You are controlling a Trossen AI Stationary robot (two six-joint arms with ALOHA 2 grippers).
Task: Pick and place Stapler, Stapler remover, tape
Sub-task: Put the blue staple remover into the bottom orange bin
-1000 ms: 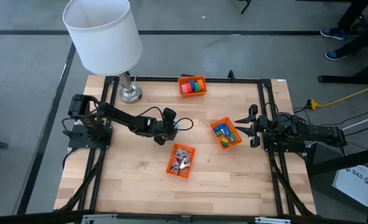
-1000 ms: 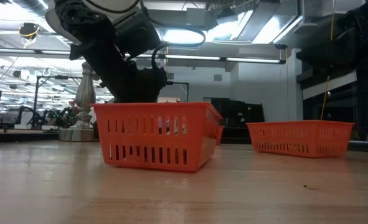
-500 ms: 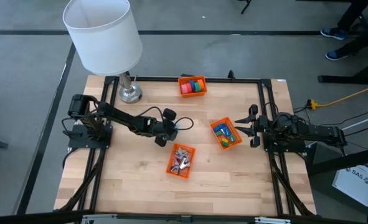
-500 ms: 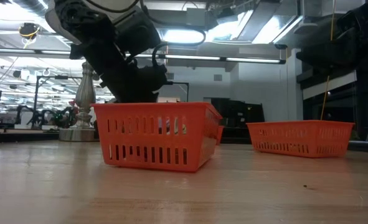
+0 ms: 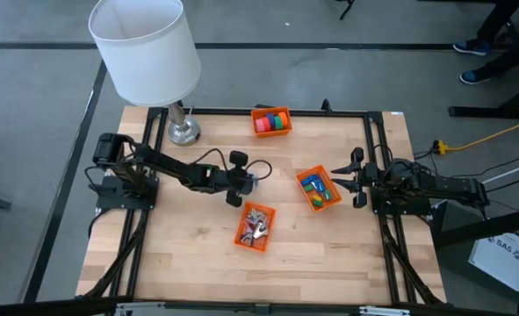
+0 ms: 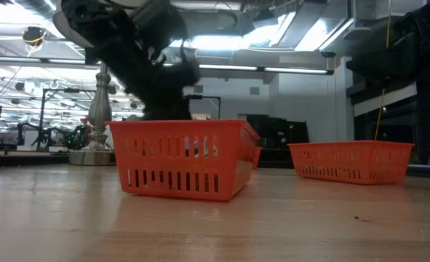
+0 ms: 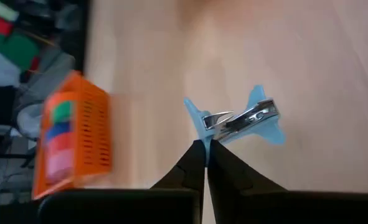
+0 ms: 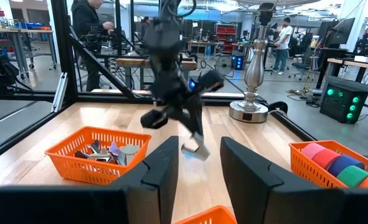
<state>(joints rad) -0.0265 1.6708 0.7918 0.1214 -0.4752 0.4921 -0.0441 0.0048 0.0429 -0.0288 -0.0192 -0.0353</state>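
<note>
Because the left gripper [image 7: 206, 144] pinches only one wing tip of the light-blue plastic-and-metal staple remover [image 7: 240, 118], it could twist loose before reaching the orange slatted basket [image 5: 255, 227] just below; the right gripper [image 5: 354, 178] waits open.

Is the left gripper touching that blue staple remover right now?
Touching. In the left wrist view the left gripper has its fingertips pinched shut on one blue wing of the staple remover, with no gap visible.
</note>
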